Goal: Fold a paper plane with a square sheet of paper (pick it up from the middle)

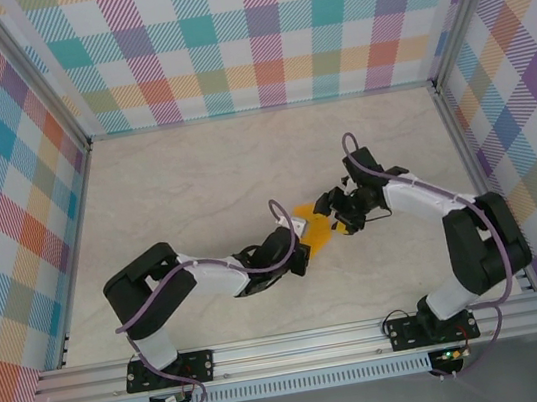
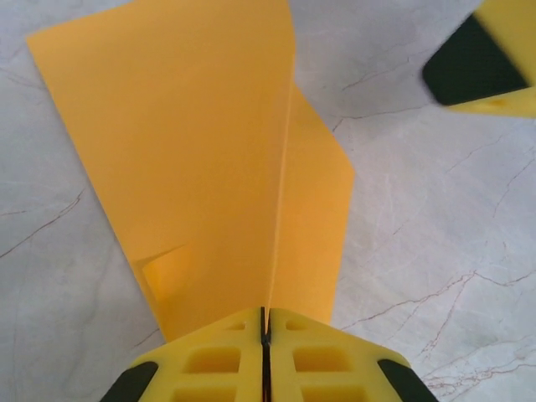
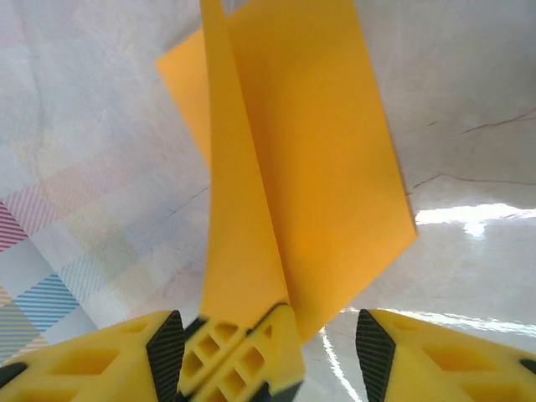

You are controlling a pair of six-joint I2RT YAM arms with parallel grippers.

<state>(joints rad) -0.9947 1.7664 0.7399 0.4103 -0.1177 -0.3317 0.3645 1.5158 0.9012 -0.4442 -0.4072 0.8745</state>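
1. The left gripper (image 2: pixel 265 328) is pressing its fingers fully together on the square sheet of paper (image 2: pixel 193 151), biting the near end of the raised centre crease.
2. The sheet is lying mid-table between the two arms and is already creased. One wide panel is resting on the table (image 2: pixel 435 251), a narrower panel is showing on the other side of the crease, and a small corner near the grip is curling over.
3. The right gripper (image 3: pixel 268 343) is standing close by the left one at the same end of the sheet with its pads well apart, gripping nothing. A yellow lattice part (image 3: pixel 239 356) is showing between its pads; it is the left gripper's closed fingertips.
4. Step in hand, as judged: the left gripper is pinning the centre crease while the side folds are being formed. The folding is looking partly done.
5. The next move is calling for the right gripper to take a free panel edge and bring it toward the crease, without pulling the sheet out of the left clamp.
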